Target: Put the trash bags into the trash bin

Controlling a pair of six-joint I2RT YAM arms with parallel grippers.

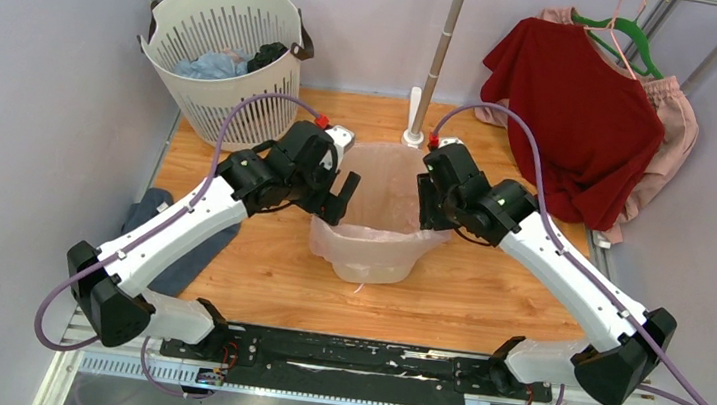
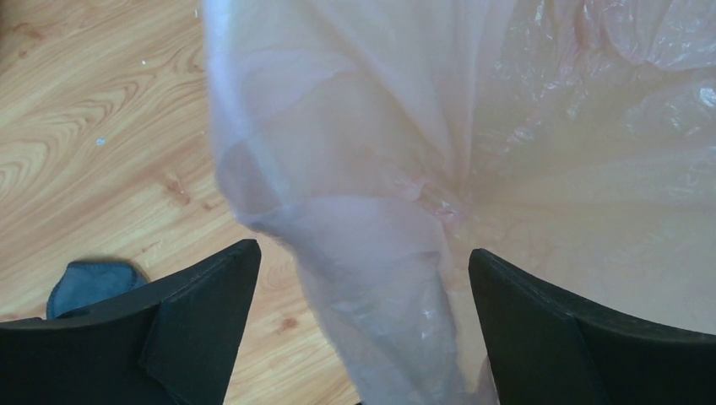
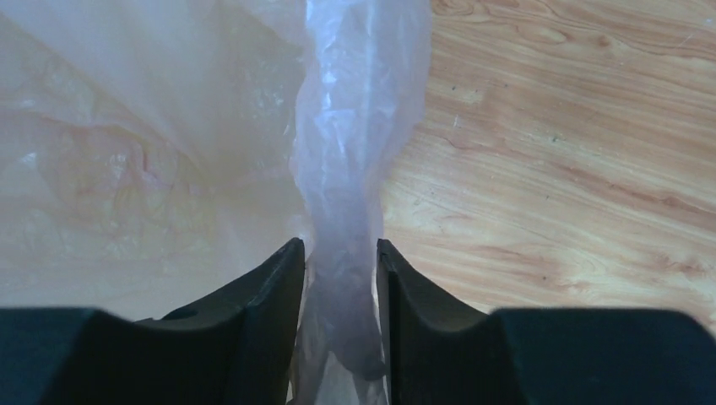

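The pale-pink translucent trash bag [image 1: 382, 197] is spread over the cream-beige trash bin [image 1: 373, 264] at the table's middle, its mouth open upward. My left gripper [image 1: 340, 198] is at the bag's left edge, jaws wide open around a bunched fold of bag [image 2: 371, 278], not closed on it; the gripper [image 2: 363, 251] is seen from behind its fingers. My right gripper [image 1: 427, 207] is at the bag's right edge. In the right wrist view the gripper [image 3: 338, 245] is partly open around a twisted strand of bag [image 3: 348, 143].
A white slotted basket [image 1: 225, 48] with cloth inside stands back left. A red shirt [image 1: 576, 105] and pink garment [image 1: 672, 125] hang back right. A white pole [image 1: 437, 60] stands behind the bin. A blue-grey cloth [image 1: 187, 245] lies under my left arm.
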